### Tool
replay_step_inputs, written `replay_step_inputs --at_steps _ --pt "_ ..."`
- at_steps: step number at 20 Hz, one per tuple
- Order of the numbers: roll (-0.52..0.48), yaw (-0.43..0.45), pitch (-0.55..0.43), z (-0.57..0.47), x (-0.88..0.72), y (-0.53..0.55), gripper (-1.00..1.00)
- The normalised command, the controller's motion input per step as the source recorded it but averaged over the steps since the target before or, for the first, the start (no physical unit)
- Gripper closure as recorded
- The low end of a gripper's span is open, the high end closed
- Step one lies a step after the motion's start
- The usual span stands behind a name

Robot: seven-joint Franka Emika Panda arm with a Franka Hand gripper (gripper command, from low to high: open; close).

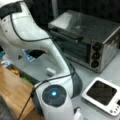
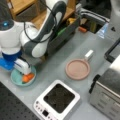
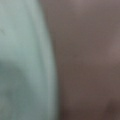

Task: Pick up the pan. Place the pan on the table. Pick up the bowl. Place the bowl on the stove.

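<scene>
The pan point(image 2: 77, 69) sits flat on the table point(image 2: 57, 62), its white stub handle point(image 2: 88, 54) pointing toward a front view's top right, and the stove point(image 2: 58, 100) below it stands bare, black glass showing in both front views. So the pan looks already set down, and the action is over at the bowl point(image 2: 23, 76) on the left, carrot piece point(image 2: 28, 77) inside. The gripper point(image 2: 23, 68) is down right at the bowl, its white body over the rim. How wide the jaws stand, and whether they have the rim, I cannot tell; the wrist view gives only a teal wall beside brown blur. The risk: a one-sided rim hold could tilt the bowl and roll the carrot out, or let it slip off entirely.
</scene>
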Motion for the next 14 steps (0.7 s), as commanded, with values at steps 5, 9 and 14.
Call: replay_step_inputs --at_steps 5,9,14 --pt "0.033 0.038 0.007 0.03 0.05 -0.02 1.00" --pt "0.040 0.023 0.010 0.03 0.02 0.02 1.00" --pt "0.063 0.019 -0.013 0.00 -0.03 0.06 1.00"
